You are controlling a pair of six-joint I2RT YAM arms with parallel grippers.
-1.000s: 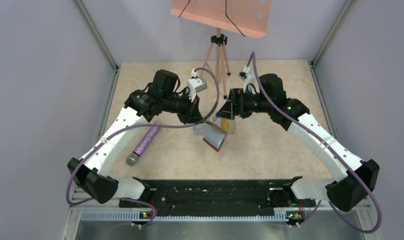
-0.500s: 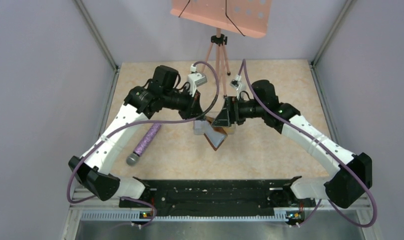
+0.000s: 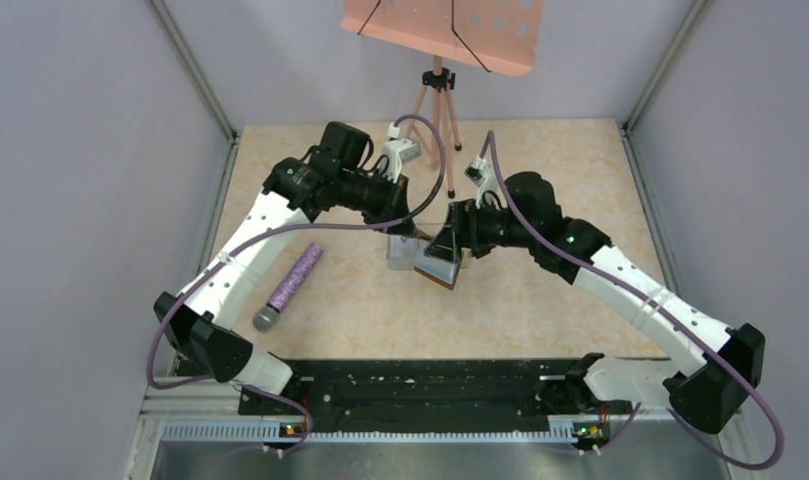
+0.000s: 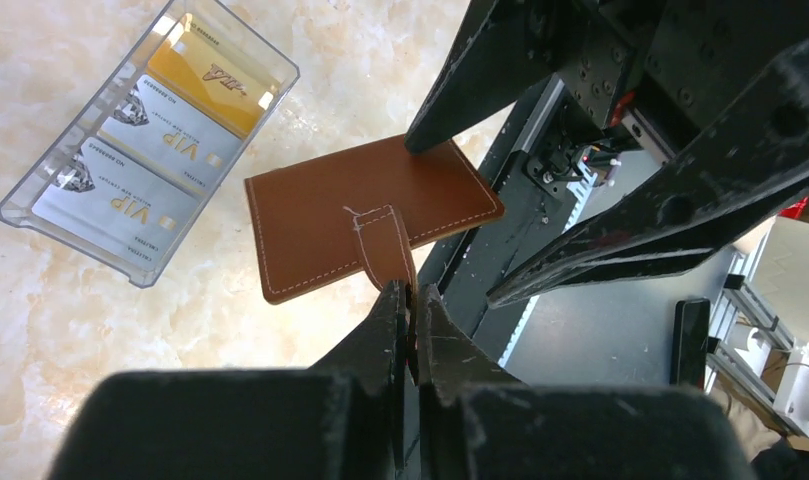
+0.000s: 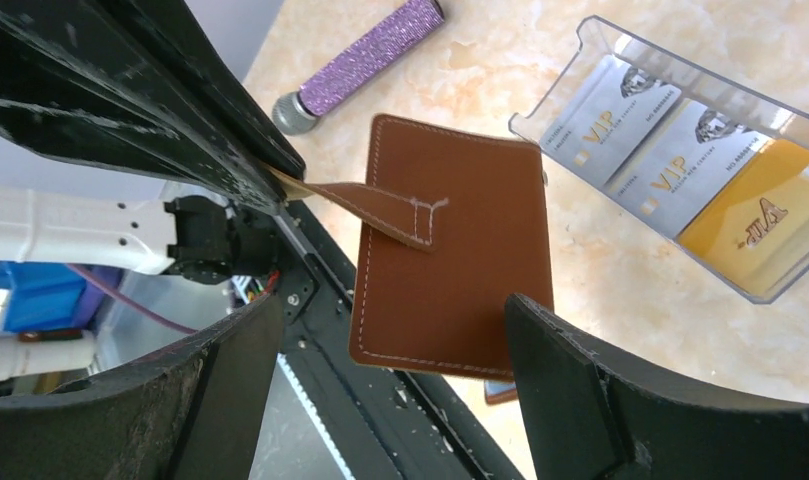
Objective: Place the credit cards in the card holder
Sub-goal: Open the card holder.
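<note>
the left gripper (image 4: 410, 295) is clamped on the snap tab (image 4: 385, 245) of the wallet (image 4: 320, 220), with the tab pinched flat between its two fingers. the wallet is folded, its brown outer face towards both wrist cameras. it hangs off the table (image 3: 540, 290) near the middle of the scene, between the two arms, and the tab is pulled taut away from its body.

the right gripper (image 5: 392, 305) is spread wide, one finger on each side of the wallet's end. in the left wrist view one black fingertip (image 4: 430, 140) meets the wallet's far edge, but i cannot tell whether it presses on it. the other finger stands apart from the leather.

the cards (image 4: 170, 150) lie flat in a clear box (image 4: 70, 247) on the table, beneath and behind the wallet. there are two pale ones marked vip and an orange one (image 4: 215, 85), each in its own compartment, and neither gripper touches them.

a purple mic (image 3: 290, 285) lies on the table well to the left, apart from the box.
</note>
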